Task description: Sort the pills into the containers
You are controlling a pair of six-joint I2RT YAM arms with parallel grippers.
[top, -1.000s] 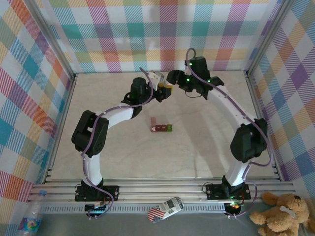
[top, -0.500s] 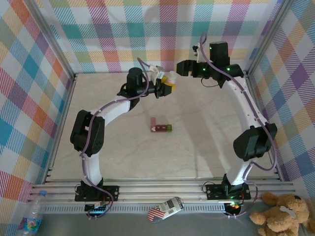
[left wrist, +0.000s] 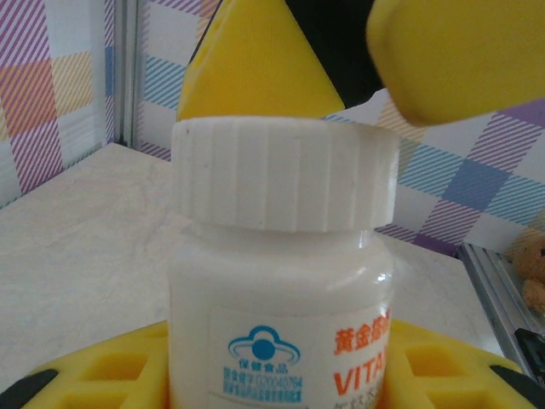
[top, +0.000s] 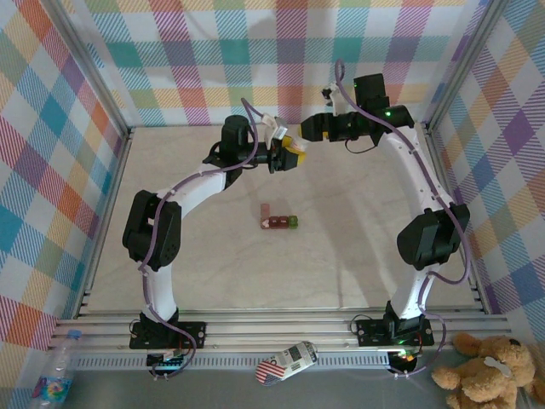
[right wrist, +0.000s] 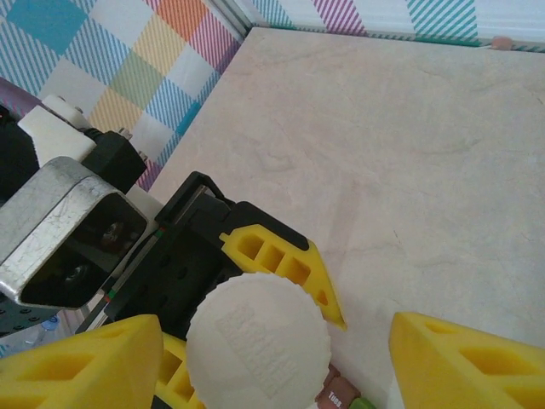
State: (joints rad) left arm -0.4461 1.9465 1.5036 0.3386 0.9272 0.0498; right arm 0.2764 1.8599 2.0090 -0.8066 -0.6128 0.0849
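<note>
Item 1: left tool (top: 288, 154), held above far part of worktop (top: 358, 247), clamped on white bottle (left wrist: 281, 290); label w/ blue logo, orange lettering.
Item 2: right tool (right wrist: 277, 341), yellow fingers (right wrist: 85, 362) apart, bottle's ribbed cap (left wrist: 285, 175) between them.
Item 3: containers (top: 278, 221), short joined row, dark red w/ green end compartment at right, lying mid-worktop, well apart from both tools.

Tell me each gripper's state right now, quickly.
Left gripper: shut on the white bottle.
Right gripper: open, straddling the bottle's cap.
</note>
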